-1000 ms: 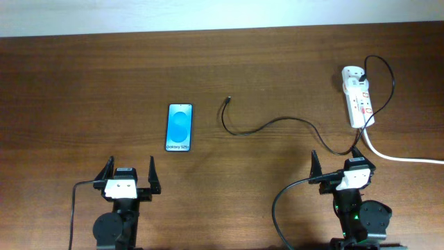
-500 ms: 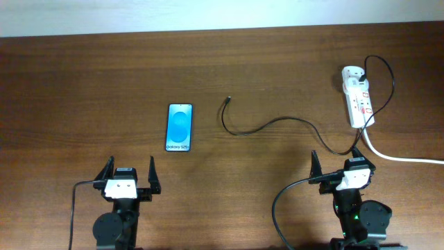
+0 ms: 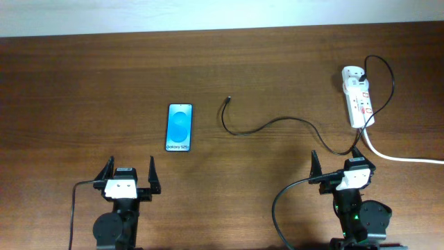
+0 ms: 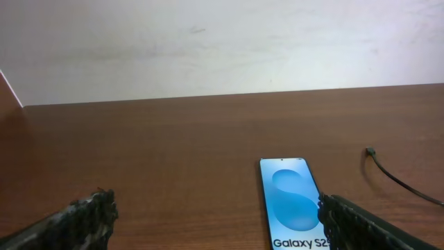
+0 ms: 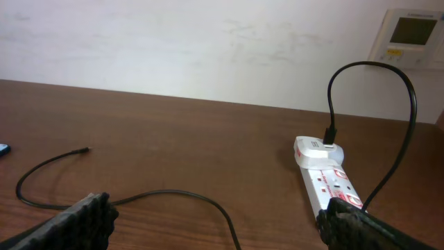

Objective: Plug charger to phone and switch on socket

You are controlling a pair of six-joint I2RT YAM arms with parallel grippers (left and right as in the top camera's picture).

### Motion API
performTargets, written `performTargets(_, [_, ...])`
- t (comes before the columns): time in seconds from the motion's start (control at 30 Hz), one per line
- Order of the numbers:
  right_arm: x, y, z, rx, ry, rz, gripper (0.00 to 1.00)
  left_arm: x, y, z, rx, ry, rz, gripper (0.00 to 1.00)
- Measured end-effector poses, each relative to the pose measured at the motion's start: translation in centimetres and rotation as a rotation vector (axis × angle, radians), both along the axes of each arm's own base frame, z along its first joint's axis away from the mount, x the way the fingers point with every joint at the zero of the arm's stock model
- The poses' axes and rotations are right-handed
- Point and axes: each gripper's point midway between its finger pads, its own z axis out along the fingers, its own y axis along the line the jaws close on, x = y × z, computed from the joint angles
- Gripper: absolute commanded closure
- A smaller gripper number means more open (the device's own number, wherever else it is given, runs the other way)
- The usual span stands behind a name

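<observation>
The phone lies flat on the brown table, blue screen up, left of centre; it also shows in the left wrist view. The charger cable snakes from its loose connector tip to a plug in the far end of the white socket strip. In the right wrist view the cable and the strip lie ahead. My left gripper is open and empty, near the front edge, in front of the phone. My right gripper is open and empty, in front of the strip.
The strip's thick white cord runs off the right edge of the table. A pale wall borders the table's far side, with a wall control panel at the right. Bare wood lies between the phone and the cable tip.
</observation>
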Motion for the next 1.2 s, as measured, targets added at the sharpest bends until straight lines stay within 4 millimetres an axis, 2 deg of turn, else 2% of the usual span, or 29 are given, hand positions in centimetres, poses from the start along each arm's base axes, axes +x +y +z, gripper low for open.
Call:
performTargets(0.77, [0.0, 0.0, 0.0, 0.000, 0.000, 0.000, 0.02, 0.0, 0.0, 0.0, 0.000, 0.000, 0.000, 0.01])
performTargets(0.87, [0.0, 0.0, 0.0, 0.000, 0.000, 0.000, 0.02, 0.0, 0.0, 0.7, 0.000, -0.028, 0.000, 0.01])
performTargets(1.0, [0.0, 0.0, 0.0, 0.000, 0.000, 0.000, 0.02, 0.0, 0.0, 0.0, 0.000, -0.001, 0.000, 0.01])
performTargets(1.2, [0.0, 0.0, 0.0, 0.000, -0.002, 0.000, 0.02, 0.1, -0.1, 1.6, 0.000, -0.066, -0.004, 0.01])
